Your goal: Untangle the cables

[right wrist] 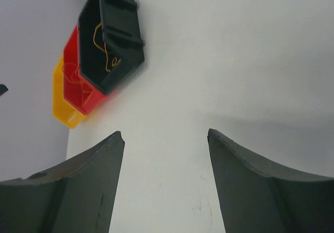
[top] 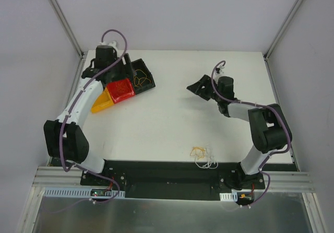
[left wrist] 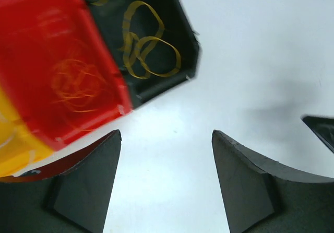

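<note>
- Left gripper [left wrist: 167, 136]: jaws apart, empty, just beside the black bin [top: 143, 77].
- Right gripper [right wrist: 166, 135]: jaws apart, empty.
- Cables [top: 202, 155]: tangle at the table [top: 172, 118] near edge; further loops in black bin and red bin [top: 121, 90].

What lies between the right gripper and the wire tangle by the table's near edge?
Only bare table separates right gripper and wire tangle, per the top view.
</note>
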